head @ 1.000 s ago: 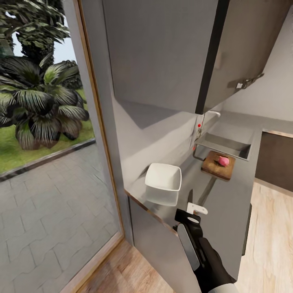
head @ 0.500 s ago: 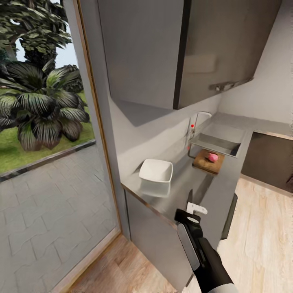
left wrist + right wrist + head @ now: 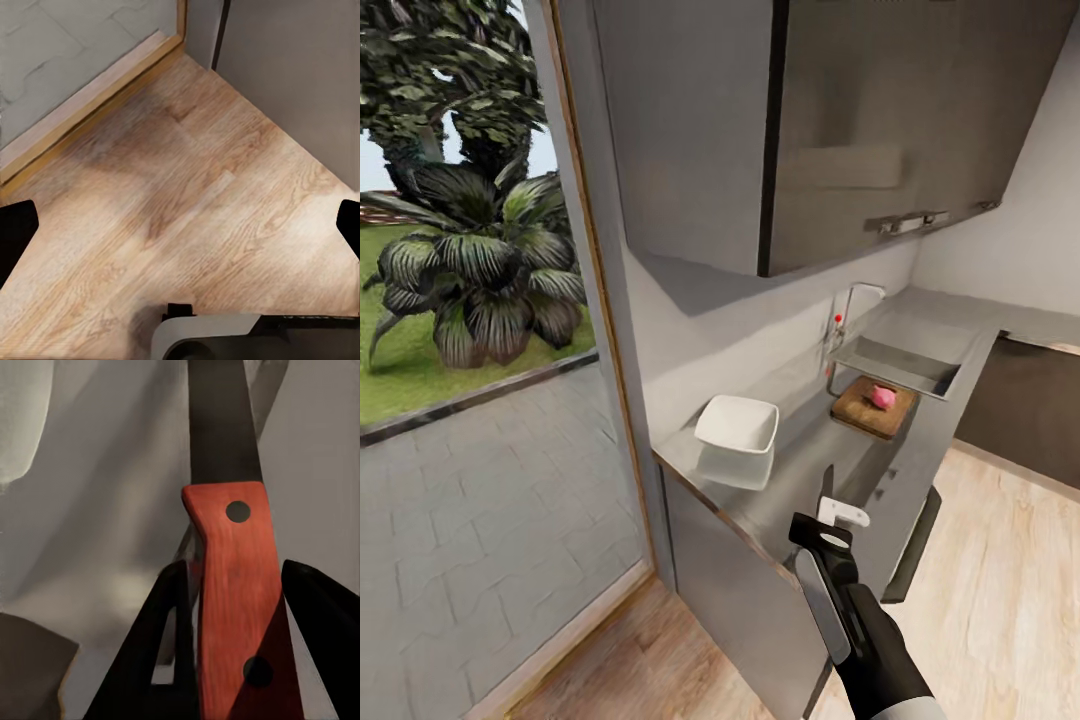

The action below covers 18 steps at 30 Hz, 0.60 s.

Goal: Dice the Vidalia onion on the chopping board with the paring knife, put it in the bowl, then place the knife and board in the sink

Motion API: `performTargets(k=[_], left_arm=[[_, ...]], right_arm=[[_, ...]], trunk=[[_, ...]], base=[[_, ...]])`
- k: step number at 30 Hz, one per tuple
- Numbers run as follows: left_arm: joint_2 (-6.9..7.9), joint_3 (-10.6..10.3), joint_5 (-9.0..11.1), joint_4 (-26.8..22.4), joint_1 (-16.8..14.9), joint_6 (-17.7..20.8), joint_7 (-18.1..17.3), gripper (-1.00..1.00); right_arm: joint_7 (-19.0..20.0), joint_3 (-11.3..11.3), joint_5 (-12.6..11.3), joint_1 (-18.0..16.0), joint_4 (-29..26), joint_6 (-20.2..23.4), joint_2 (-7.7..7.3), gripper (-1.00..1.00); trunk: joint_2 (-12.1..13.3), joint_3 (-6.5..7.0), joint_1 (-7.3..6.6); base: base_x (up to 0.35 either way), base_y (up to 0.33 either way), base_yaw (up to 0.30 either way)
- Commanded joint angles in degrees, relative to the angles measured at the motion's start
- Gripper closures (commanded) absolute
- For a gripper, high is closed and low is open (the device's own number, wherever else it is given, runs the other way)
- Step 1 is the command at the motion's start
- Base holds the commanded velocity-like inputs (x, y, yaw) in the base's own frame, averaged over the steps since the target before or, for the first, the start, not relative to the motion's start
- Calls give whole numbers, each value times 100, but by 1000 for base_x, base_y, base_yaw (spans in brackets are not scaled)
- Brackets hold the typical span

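In the head view the pinkish Vidalia onion [image 3: 881,397] rests on the dark brown chopping board [image 3: 867,412], which lies on the grey countertop [image 3: 800,470] just before the sink [image 3: 900,362] and its chrome tap [image 3: 842,318]. The white bowl [image 3: 737,428] stands nearer me on the same countertop. My right gripper [image 3: 825,535] hovers at the counter's near corner, shut on the paring knife [image 3: 232,607]. Its red-orange handle sits between the fingers and the dark blade [image 3: 826,485] points toward the board. My left gripper [image 3: 180,229] is open over the wooden floor, holding nothing.
A tall glass door [image 3: 480,420] with a wooden frame stands left of the counter, with paving and plants outside. Grey wall cabinets [image 3: 810,120] hang above the worktop. Dark cabinet fronts [image 3: 760,590] run below it, and wooden floor [image 3: 1000,600] lies to the right.
The whole head view has shifted, so the camera has moved; the bowl, board and sink keep their layout. My right gripper still holds the knife in the same pose.
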Motion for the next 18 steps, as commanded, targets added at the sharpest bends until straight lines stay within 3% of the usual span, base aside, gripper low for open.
performTargets(k=[1, 18], left_arm=[[4, -11, 60, -5, 0, -9, -12, -100], [1, -20, 59, -13, 0, -9, -12, -100]], right_arm=[[-42, 6, -36, -5, -8, 20, 0, 100], [-42, 15, -36, -5, -11, 20, 0, 100]], trunk=[[-10, -2, 3], [-10, 123, 3]], base=[[0, -203, 206], [0, -213, 210]])
